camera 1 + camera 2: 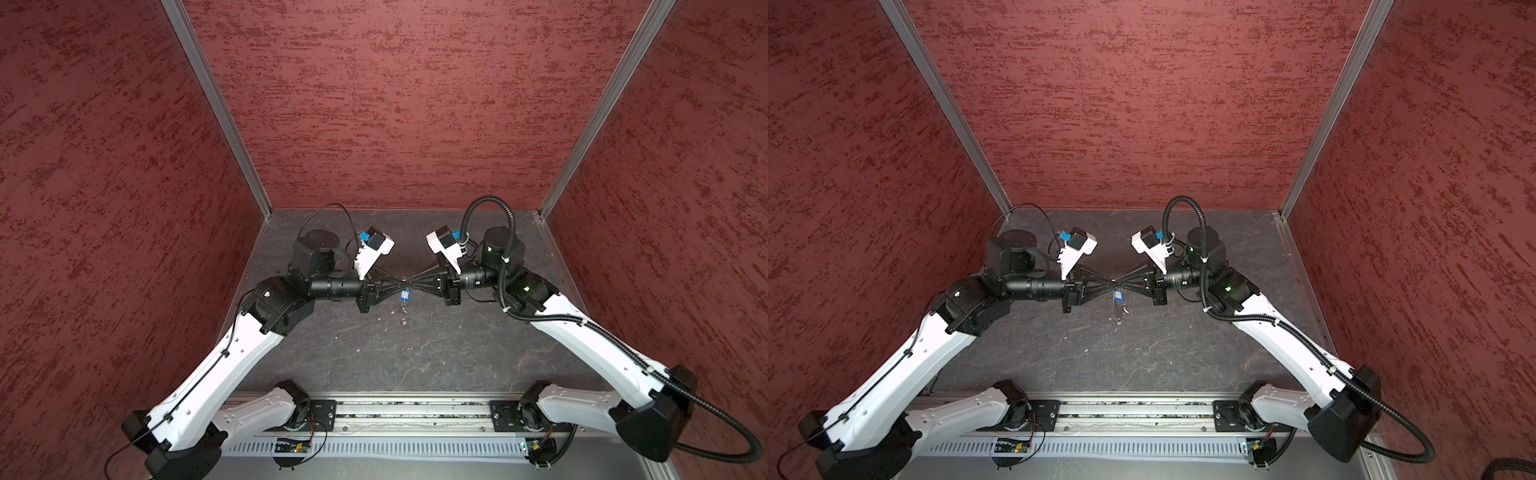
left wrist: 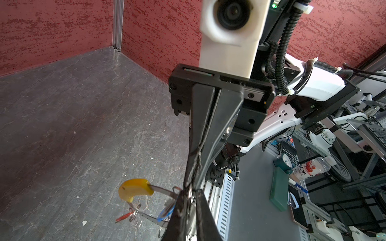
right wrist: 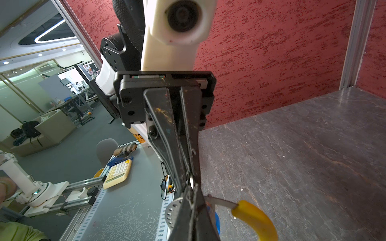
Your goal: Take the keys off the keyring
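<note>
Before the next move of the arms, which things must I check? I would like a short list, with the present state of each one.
1. Left tool shut on the keyring: ok.
2. Right tool shut on the keyring: ok.
3. Blue tag off the keyring: not ok, it hangs under the tools.
4. Red tag off the keyring: not ok, it hangs from the wire.
5. Keyring clear of the table: ok.
6. Exact spot that each tool pinches: cannot tell.

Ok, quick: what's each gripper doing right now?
Left gripper: closed, pinching the keyring held up in the air.
Right gripper: closed on the same keyring, tip to tip with the left one.
</note>
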Robot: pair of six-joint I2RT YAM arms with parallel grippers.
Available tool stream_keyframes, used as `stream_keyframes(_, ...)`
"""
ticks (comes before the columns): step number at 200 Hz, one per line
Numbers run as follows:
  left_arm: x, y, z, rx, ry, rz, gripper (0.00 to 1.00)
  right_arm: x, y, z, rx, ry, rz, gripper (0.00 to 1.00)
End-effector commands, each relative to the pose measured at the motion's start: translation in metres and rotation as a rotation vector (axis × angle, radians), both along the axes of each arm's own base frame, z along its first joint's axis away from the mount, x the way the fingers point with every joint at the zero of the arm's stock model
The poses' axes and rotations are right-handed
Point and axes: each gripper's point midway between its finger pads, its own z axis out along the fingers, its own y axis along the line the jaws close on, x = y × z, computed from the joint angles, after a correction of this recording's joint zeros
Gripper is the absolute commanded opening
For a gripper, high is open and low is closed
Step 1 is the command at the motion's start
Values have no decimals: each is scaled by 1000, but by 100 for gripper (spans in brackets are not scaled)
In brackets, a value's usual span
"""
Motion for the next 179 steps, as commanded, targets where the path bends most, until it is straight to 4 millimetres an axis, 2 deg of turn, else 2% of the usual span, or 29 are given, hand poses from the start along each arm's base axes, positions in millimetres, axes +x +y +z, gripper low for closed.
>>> stream_keyframes(1, -5, -1, 18, -30, -65, -21, 9, -4, -2, 16, 40, -62, -3, 0)
stream_keyframes(17, -6, 0, 18, -27, -63, -21, 13, -3, -2, 17, 40, -62, -6, 0)
stream_keyframes(35, -6, 0, 18, -27, -67, -21, 13, -3, -2, 17, 41, -62, -5, 0)
stream_keyframes(52, -6, 0, 18, -30, -69, -21, 4, -3, -1, 16, 40, -58, -3, 0)
stream_keyframes(66, -5, 0, 19, -32, -73, -16, 1, -2, -1, 16, 41, -54, -4, 0)
stream_keyframes(152, -2, -2, 25, -56, -134, 10, 0, -4, -4, 29, 74, -78, -18, 0)
stream_keyframes(169, -3, -2, 26, -53, -132, 8, 19, -5, -4, 30, 69, -81, -17, 0)
stream_keyframes(179, -3, -1, 26, -48, -130, 11, 25, -4, -5, 30, 69, -83, -21, 0)
